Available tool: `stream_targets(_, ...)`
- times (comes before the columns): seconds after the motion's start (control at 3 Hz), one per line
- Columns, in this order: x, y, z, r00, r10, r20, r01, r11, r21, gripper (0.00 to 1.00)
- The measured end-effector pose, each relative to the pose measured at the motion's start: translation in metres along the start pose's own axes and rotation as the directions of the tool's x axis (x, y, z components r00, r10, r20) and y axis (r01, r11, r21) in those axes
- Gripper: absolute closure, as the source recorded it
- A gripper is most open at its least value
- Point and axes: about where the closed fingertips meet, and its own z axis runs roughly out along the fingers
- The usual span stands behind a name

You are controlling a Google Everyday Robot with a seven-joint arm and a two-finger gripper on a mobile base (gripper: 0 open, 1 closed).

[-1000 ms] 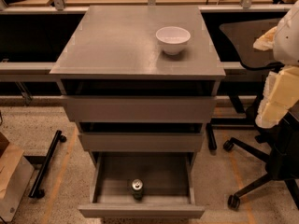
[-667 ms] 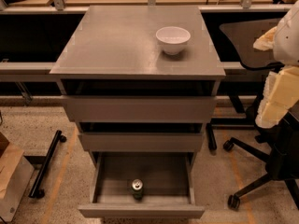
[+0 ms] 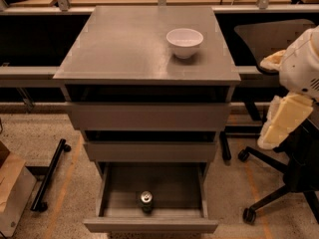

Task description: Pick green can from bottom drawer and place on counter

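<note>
At 8 o'clock a cardboard box (image 3: 11,195) sits on the speckled floor, with a black wheeled bar (image 3: 48,176) just beside it. This leaves a strip of bare floor up to the cabinet's left side.

The counter (image 3: 124,49) fills the centre, with its front edge overhanging two shallow drawers that are each pulled out a little. Under them the bottom drawer (image 3: 149,226) is pulled far out, its inside open from above.

The green can (image 3: 146,201) stands upright at 6 o'clock on the drawer floor, close to the front wall. There is bare floor on both sides of it and behind it. Any print on the can is too small to read.

The white bowl (image 3: 184,43) rests at 1 o'clock on the counter, and the left and front of the top are bare.

At 4 o'clock is a black office chair (image 3: 279,195), with its castors near the cabinet's right side. My claw (image 3: 281,121) hangs at 3 o'clock, off the counter's right edge and above that chair, well apart from the can. It is fully open.
</note>
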Motion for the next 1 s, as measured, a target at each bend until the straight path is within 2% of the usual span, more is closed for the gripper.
stream_targets(0.33, 0.01, -0.004, 0.034, 0.997, 0.045, 0.057, -0.047, 0.9986, 0.025, 0.0)
stream_targets(0.67, 0.009, -0.006, 0.033, 0.997, 0.044, 0.059, -0.046, 0.9985, 0.032, 0.0)
stream_targets(1.0, 0.004, 0.001, 0.048, 0.992, 0.073, 0.105, -0.074, 0.9972, 0.007, 0.0)
